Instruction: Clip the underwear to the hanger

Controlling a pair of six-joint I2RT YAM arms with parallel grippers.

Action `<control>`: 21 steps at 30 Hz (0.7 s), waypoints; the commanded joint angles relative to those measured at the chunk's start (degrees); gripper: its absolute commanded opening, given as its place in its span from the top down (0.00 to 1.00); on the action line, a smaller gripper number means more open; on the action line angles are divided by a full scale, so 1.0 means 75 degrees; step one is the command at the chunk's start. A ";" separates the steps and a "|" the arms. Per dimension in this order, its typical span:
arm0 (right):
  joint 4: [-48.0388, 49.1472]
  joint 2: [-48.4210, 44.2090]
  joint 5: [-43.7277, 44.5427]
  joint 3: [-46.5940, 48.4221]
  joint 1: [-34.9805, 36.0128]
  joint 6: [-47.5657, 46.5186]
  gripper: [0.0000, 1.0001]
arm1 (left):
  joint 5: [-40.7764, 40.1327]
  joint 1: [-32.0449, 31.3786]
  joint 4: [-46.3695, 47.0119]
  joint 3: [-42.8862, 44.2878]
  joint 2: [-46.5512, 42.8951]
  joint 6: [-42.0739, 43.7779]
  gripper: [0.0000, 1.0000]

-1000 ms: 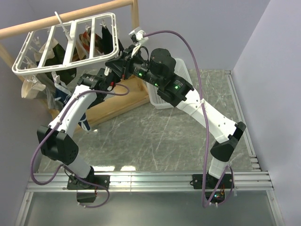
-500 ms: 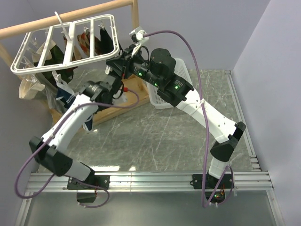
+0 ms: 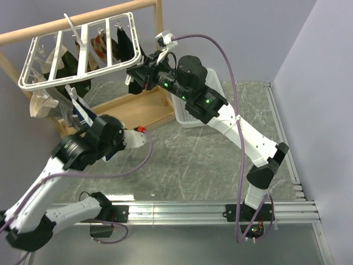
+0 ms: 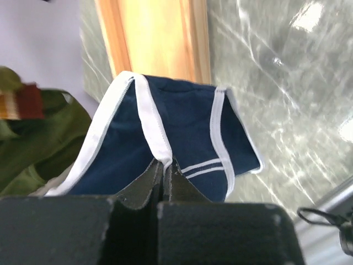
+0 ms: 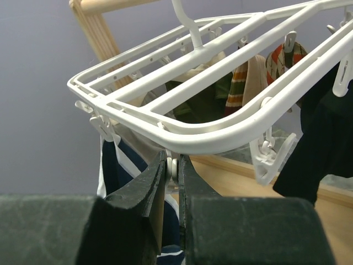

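While the left gripper [image 4: 164,164] has its fingers pressed together, the white trim of the underwear [image 4: 182,121] is pinched at their tips. No gap shows between the fingers. Navy fabric spreads out beyond them, above the table [image 4: 276,83] and the base board of the wooden stand [image 4: 160,38]. A green garment [image 4: 38,138] sits at the left edge of that wrist view.

Right gripper [image 5: 172,157]: jaws narrow, closed on a small white clip [image 5: 173,169] that dangles from the rim of the hanger [image 5: 220,141] at a corner. Navy fabric with white trim shows just beside the fingers, lower than the rim. A black garment [image 5: 320,138] and a striped one [image 5: 238,83] hang under the grid farther along.

Overhead view: hanger tilted, its hook over the top rail of the wooden stand. The underwear hangs just below the hanger's near edge, at the left arm's wrist. Its upper end runs up toward the rim; whether a clip holds it cannot be told. A white basket [image 3: 193,116] stands on the table beneath the right arm, beside the stand's base.
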 commanded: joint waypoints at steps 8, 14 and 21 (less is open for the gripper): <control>0.0055 -0.0100 -0.0258 -0.0149 -0.0100 0.0247 1.00 | 0.1587 -0.0032 0.3858 -0.1464 -0.2910 0.1130 1.00; 0.0032 -0.0229 -0.0598 -0.0442 -0.0100 0.0188 1.00 | 0.1482 -0.0032 0.5592 -0.1677 -0.3228 0.1283 1.00; 0.0008 -0.0252 -0.0891 -0.0466 -0.0088 0.0258 1.00 | 0.2055 -0.0032 0.6039 -0.1769 -0.3052 0.1377 1.00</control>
